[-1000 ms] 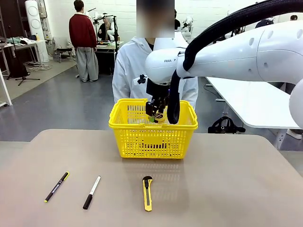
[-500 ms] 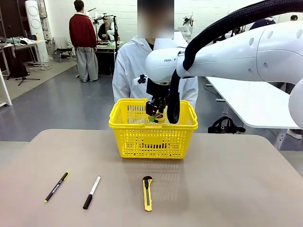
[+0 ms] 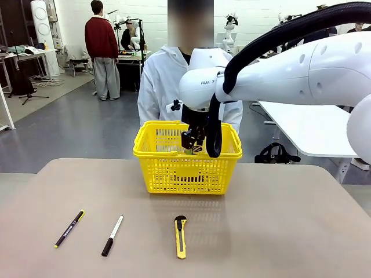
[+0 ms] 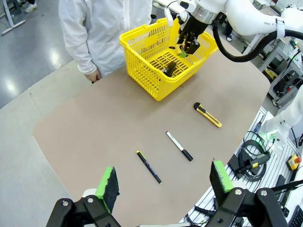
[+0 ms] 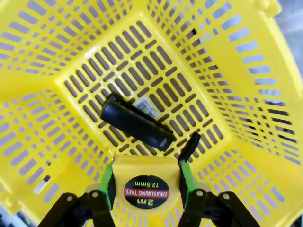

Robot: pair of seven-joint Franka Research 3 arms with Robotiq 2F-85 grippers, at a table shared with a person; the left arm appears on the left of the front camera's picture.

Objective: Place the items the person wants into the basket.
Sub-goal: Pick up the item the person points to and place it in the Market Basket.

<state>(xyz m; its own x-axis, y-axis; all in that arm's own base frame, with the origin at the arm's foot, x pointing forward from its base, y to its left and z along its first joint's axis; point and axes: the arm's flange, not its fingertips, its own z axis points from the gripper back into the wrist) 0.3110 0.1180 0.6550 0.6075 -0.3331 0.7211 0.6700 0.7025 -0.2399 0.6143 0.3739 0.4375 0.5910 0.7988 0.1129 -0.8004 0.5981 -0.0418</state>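
Note:
My right gripper [image 3: 193,142] hangs over the yellow basket [image 3: 142,152], shut on the small yellow tape measure [image 5: 142,184]. Green pads [image 5: 108,182] press on both sides of the tape measure, and its black strap [image 5: 188,145] dangles toward the basket floor [image 5: 94,71]. The black and white marker [image 3: 112,235] lies on the table near the front left. High above the near table edge, my left gripper [image 4: 164,178] stands open and holds nothing. The person [image 3: 159,81] in the white jacket stands right behind the basket.
A black oblong item [image 5: 135,124] lies on the basket floor. On the table are a black pen with yellow ends [image 3: 69,229], left of the marker, and a yellow utility knife [image 3: 181,236], in front of the basket. The person's hand [image 4: 94,75] hangs at the far edge.
My right arm has shifted a little over the basket, its wrist turning and the tape measure sitting slightly lower. The items on the table have not moved.

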